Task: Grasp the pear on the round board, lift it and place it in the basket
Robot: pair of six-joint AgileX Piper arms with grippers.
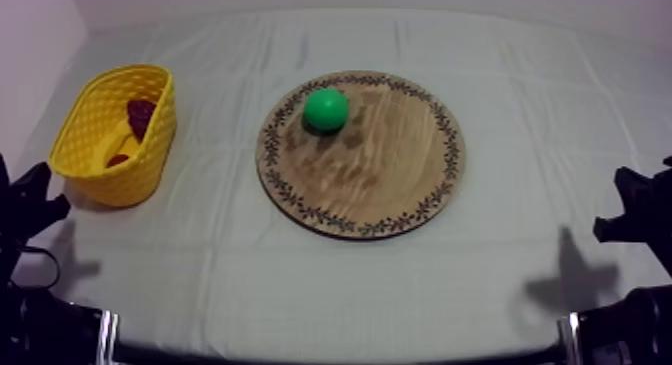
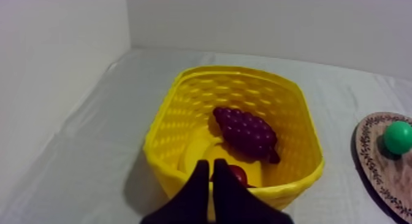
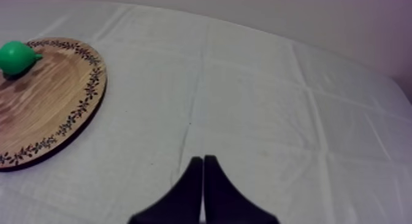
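A green pear (image 1: 326,109) lies on the round wooden board (image 1: 400,179), toward its far left part; it shows too as the pear (image 2: 399,137) and the pear (image 3: 16,57). The yellow basket (image 1: 152,154) stands at the table's left and holds a bunch of grapes (image 2: 246,132), a small red fruit (image 2: 238,175) and a yellow banana (image 2: 205,154). My left gripper (image 2: 211,171) is shut on nothing, just short of the basket's near rim (image 2: 276,191). My right gripper (image 3: 203,162) is shut too, low over bare cloth to the right of the board (image 3: 43,110).
Both arms sit low at the table's sides, the left arm (image 1: 25,204) and the right arm (image 1: 635,214). A wall runs behind the table and along its left side. Bare cloth lies between basket and board and in front of the board.
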